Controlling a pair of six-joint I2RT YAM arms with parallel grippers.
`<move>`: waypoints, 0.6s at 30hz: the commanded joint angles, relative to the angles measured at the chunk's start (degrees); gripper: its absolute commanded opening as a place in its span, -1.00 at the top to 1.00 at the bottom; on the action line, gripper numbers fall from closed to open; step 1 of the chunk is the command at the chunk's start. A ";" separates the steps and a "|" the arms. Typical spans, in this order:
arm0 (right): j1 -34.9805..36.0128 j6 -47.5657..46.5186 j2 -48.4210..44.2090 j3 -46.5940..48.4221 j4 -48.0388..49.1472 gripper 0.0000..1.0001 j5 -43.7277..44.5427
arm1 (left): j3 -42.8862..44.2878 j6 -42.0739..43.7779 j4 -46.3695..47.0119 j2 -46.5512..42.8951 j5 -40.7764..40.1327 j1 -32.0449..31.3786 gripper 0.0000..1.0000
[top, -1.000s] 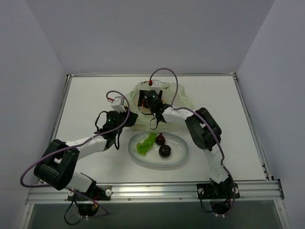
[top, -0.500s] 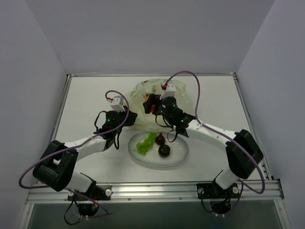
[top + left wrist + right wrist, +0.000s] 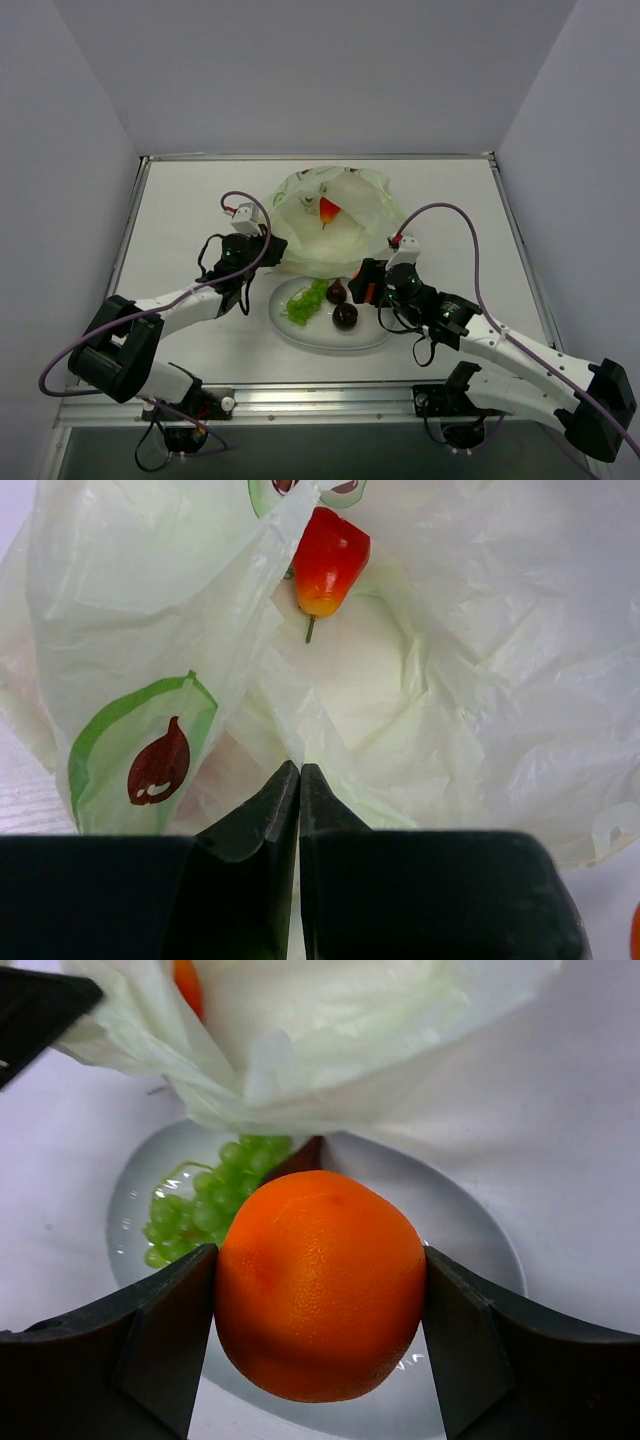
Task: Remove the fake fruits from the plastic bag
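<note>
gripping round orange [image 3: 320,1282] in right gripper [image 3: 318,1305], low over plate [image 3: 482,1243]; pinching plastic bag [image 3: 470,670] edge in closed left gripper [image 3: 299,778].

orange [image 3: 320,1285] now apparently above plate [image 3: 475,1235]

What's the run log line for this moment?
left pincer: shut on plastic bag | right pincer: holds orange over white plate | plate: grape bunch, two maroon balls | bag: red-orange fruit inside
</note>
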 commanded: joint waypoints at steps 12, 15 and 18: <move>0.03 9.10 3.97 -3.65 -9.25 0.01 3.02 | 1.15 0.87 2.07 -1.85 0.01 0.08 0.95; 0.03 7.88 4.14 -1.64 -9.25 -0.47 3.46 | 1.15 0.87 2.07 -1.76 0.19 0.00 0.95; 0.03 7.17 5.63 1.60 -10.65 -0.60 3.55 | 1.15 0.87 2.07 -2.03 0.19 0.00 0.95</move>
